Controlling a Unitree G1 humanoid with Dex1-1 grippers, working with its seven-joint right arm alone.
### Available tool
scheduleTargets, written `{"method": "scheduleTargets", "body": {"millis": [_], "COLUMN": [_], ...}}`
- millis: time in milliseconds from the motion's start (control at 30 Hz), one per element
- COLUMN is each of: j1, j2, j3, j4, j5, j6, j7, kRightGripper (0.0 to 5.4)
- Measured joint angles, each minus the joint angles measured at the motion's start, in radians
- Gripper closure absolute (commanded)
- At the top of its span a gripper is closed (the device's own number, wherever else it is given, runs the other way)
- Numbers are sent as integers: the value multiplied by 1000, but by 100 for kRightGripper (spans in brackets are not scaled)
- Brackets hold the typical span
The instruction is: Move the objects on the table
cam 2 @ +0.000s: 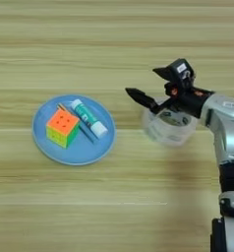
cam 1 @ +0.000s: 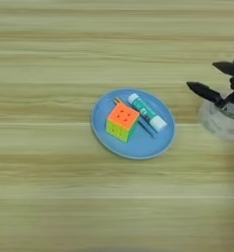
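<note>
Gripper (cam 2: 151,86) is hovering spread over the clear tape roll (cam 2: 168,127); light, rigid, slippery; best pinched across its rim.

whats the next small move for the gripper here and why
Probably lower and close on the clear tape roll: the open right gripper sits over it, one finger above its left wall, while the cube, tube and pen already lie on the blue plate.

Unidentifiable place — wood-grain table (cam 1: 50,206)
</note>
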Motion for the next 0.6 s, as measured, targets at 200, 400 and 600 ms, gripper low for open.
{"method": "scheduleTargets", "body": {"millis": [200,400,600], "j1": [71,116,127], "j2": [1,-5,-3], "j3": [53,83,164], "j4": [-115,-167,-194], "j5": [4,0,-44], "j6": [17,-6,-32], "j7": [80,143,164], "kRightGripper": [4,4,4]}}
